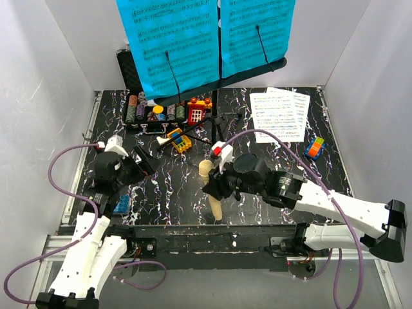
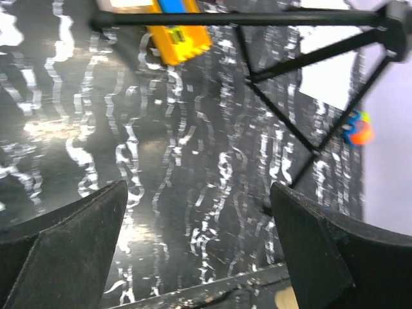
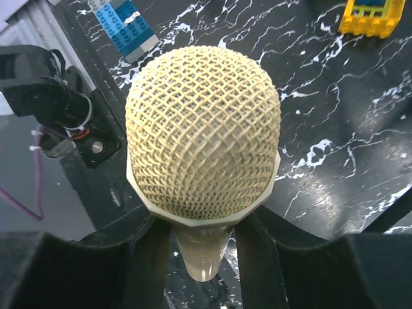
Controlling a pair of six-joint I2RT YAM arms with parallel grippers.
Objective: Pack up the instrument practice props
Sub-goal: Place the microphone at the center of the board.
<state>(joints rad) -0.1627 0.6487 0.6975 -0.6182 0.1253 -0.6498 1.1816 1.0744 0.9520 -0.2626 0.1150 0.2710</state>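
Cream microphone (image 3: 203,135), being pinched just under its mesh head by the right gripper (image 3: 203,248) near the front edge of the worktop (image 1: 168,198) while the left gripper (image 2: 199,248) is being held spread and empty: a slip off that edge is probably being risked, the tapered handle being gripped only narrowly.

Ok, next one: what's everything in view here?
table: one, black with white veins, under everything
music stand: one, black, rear centre
sheet-music pages: two, blue, on the music stand
paper sheets: at least two, white, rear right
poker chip case: one, black, rear left
yellow block: one, yellow, before the case
blue block: one, blue, beside left arm
cube: one, multicoloured, right side
microphone: one, cream, in right claw
left claw: one, black, open, empty
right claw: one, black, shut on microphone
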